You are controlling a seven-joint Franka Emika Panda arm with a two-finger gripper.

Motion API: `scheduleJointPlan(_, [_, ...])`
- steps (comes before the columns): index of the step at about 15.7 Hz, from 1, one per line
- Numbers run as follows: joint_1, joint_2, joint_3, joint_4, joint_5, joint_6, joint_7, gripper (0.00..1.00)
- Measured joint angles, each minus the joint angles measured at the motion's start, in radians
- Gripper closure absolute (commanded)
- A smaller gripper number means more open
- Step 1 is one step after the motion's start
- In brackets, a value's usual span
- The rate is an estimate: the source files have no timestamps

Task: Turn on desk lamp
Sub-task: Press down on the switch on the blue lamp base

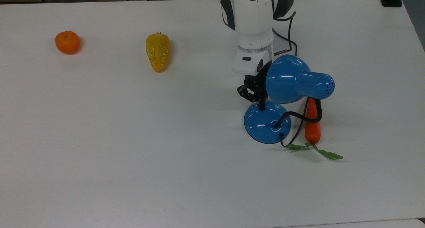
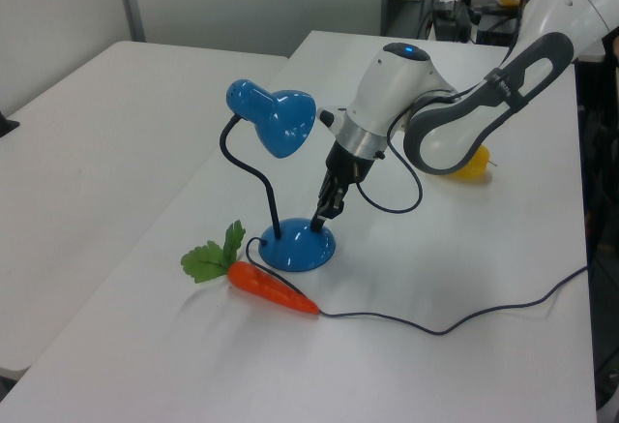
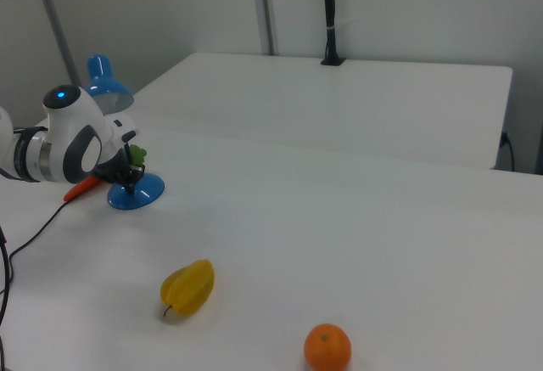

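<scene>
- Claw [image 1: 258,100] tips down onto the near rim of the lamp [image 1: 267,122] base, one black finger [image 2: 319,220] touching the blue dome in the left view; the fingers are closed.
- Lamp stands on the white table [image 1: 132,148], toward the top view's right, its shade [image 1: 285,79] hanging over the base on a black gooseneck and showing no glow.
- Carrot [image 1: 312,121] lies just beside the base, its green leaves [image 1: 315,151] spread on the table; the lamp's cord runs past it.
- Starfruit [image 1: 158,51] and orange [image 1: 67,42] sit well apart from the lamp, toward the top view's left.
- Risk, as judged: the base looks light and glossy, so an off-centre push could slide or tip it instead of working the switch; the wrist is close to the shade and could knock it.
- No brand, label or writing can be read.
</scene>
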Motion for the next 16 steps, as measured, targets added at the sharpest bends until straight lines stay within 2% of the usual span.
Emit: scheduleJointPlan(16, [0.004, 0.005, 0.000, 0.001, -0.036, 0.029, -0.001, 1.00])
